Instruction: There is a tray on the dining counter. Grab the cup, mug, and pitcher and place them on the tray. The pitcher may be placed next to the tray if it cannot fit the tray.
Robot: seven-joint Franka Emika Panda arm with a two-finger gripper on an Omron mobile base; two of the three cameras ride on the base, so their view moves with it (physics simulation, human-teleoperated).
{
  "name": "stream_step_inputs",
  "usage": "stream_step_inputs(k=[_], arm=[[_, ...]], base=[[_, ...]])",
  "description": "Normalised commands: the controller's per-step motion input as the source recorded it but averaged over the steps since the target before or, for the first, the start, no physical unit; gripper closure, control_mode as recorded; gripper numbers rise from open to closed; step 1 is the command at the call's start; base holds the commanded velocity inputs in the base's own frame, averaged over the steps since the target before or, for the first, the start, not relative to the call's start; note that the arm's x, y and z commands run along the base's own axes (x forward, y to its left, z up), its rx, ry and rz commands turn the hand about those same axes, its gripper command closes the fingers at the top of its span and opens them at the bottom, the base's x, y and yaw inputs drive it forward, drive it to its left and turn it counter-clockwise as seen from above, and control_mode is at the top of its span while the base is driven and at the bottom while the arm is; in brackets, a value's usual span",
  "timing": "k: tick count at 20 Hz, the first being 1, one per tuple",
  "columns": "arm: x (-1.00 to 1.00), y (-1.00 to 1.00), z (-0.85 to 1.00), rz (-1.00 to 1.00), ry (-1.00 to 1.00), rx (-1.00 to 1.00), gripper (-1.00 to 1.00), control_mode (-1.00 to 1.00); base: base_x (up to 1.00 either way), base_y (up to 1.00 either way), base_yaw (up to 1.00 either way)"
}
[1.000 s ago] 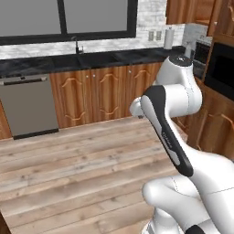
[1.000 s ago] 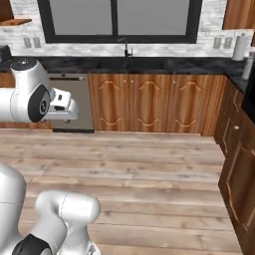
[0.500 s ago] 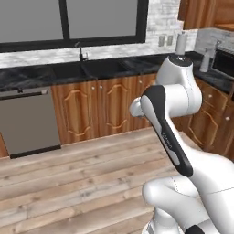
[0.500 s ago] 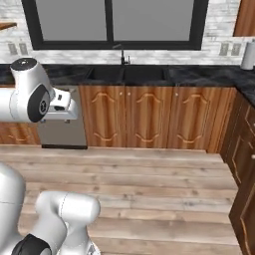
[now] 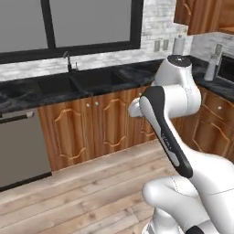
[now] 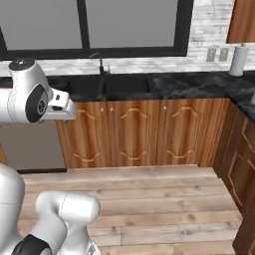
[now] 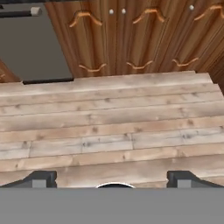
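My gripper is open, with its two dark fingertips wide apart and nothing between them. It points down at bare wooden floor in front of the lower cabinets. The white arm is folded up above the base. A tall pale grey vessel stands on the black counter at the far right, beside a microwave; it is too small to tell whether it is the pitcher. The tray, dining counter, cup and mug are out of view.
A black counter with a sink and faucet runs under a window. Brown wood cabinets stand below it, with a grey dishwasher at the left. A paper towel roll stands at the right corner.
The whole picture has shifted and grown, so the base has driven nearer the sink cabinets and turned. The gripper stays open.
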Motion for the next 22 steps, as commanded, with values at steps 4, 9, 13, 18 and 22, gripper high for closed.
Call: stream_step_inputs(k=[4, 9, 13, 18, 22], arm=[[0.00, 0.00, 0.00, 0.00, 0.00, 0.00, -1.00, 1.00], [0.00, 0.00, 0.00, 0.00, 0.00, 0.00, -1.00, 1.00], [0.00, 0.00, 0.00, 0.00, 0.00, 0.00, -1.00, 1.00], [0.00, 0.00, 0.00, 0.00, 0.00, 0.00, -1.00, 1.00], [0.00, 0.00, 0.00, 0.00, 0.00, 0.00, -1.00, 1.00]], base=[[1.00, 0.71, -0.49], [1.00, 0.95, -0.55], [1.00, 1.00, -0.60], [1.00, 0.97, -0.63], [0.96, 0.19, -0.63]])
